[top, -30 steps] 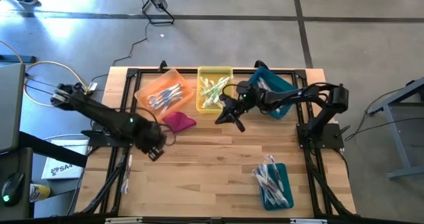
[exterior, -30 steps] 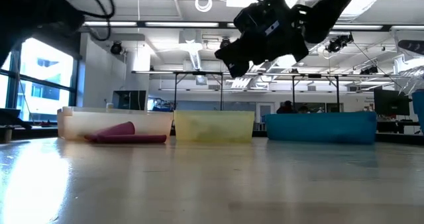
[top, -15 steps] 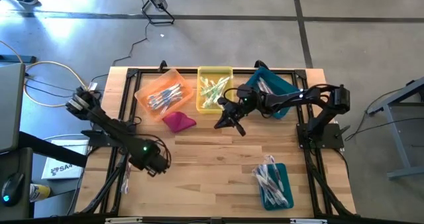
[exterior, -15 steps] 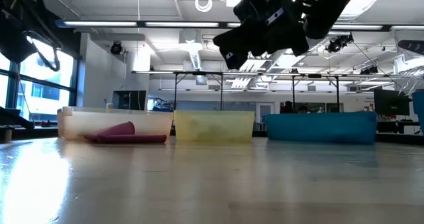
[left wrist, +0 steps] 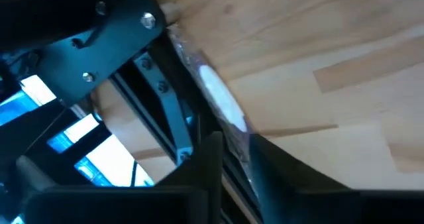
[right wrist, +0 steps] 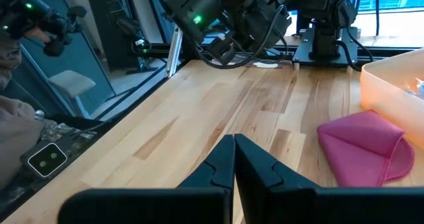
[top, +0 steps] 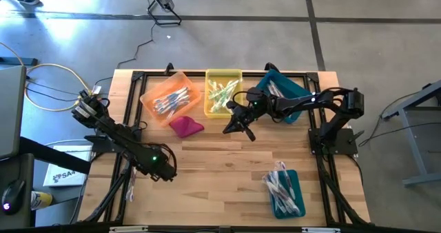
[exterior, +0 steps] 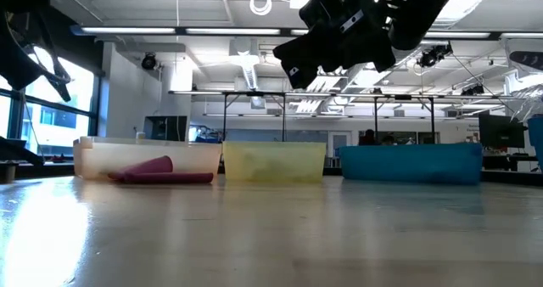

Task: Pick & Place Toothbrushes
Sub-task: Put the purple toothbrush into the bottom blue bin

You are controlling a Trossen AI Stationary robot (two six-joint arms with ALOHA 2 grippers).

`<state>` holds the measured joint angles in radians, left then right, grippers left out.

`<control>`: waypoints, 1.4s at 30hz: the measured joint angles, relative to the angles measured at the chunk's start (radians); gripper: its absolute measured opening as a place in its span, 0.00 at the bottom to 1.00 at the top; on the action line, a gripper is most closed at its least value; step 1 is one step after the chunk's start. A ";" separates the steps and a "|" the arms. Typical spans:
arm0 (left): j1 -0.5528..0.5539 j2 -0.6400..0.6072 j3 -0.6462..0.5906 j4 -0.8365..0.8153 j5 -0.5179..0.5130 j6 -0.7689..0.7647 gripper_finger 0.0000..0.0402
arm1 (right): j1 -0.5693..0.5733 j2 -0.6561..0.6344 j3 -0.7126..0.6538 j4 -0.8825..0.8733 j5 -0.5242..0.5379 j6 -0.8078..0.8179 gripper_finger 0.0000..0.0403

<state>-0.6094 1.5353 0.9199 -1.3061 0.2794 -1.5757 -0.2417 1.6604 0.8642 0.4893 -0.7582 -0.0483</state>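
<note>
Hovering left gripper [top: 164,172] near table [top: 227,171] edge

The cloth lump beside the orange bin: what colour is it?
Magenta; the cloth lump shows best in the right wrist view.

Left tool [top: 164,168] moved toward table's near-left edge.

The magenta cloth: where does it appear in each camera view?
High view: magenta cloth just in front of the orange bin.
Low view: low at left, before that bin.
Left wrist view: not in it.
Right wrist view: at right, beside that bin.
</note>
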 joint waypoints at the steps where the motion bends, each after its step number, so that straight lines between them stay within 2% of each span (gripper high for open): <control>1: 0.000 0.000 0.000 -0.007 -0.001 0.000 0.20 | 0.000 0.000 0.000 -0.002 0.000 0.000 0.01; 6: 0.000 0.000 -0.035 0.029 -0.001 0.024 0.35 | 0.000 0.000 0.000 -0.007 0.000 0.000 0.01; 10: 0.000 -0.004 -0.082 0.089 -0.002 0.053 0.40 | 0.000 0.000 0.000 -0.013 0.000 -0.001 0.01; 23: 0.000 -0.062 -0.231 0.221 0.061 0.046 0.31 | 0.000 0.000 0.000 -0.020 0.000 -0.003 0.00; 32: 0.000 -0.098 -0.330 0.338 0.077 0.034 0.30 | 0.000 0.000 0.000 -0.020 0.000 -0.005 0.00; 39: 0.001 -0.104 -0.343 0.359 0.084 0.038 0.30 | 0.000 0.000 0.000 -0.021 0.000 -0.005 0.00; 42: 0.000 -0.109 -0.345 0.378 0.078 0.042 0.27 | 0.000 0.000 0.000 -0.021 0.000 -0.005 0.00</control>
<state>-0.6090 1.4258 0.5751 -0.9279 0.3577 -1.5333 -0.2417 1.6600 0.8642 0.4686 -0.7578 -0.0532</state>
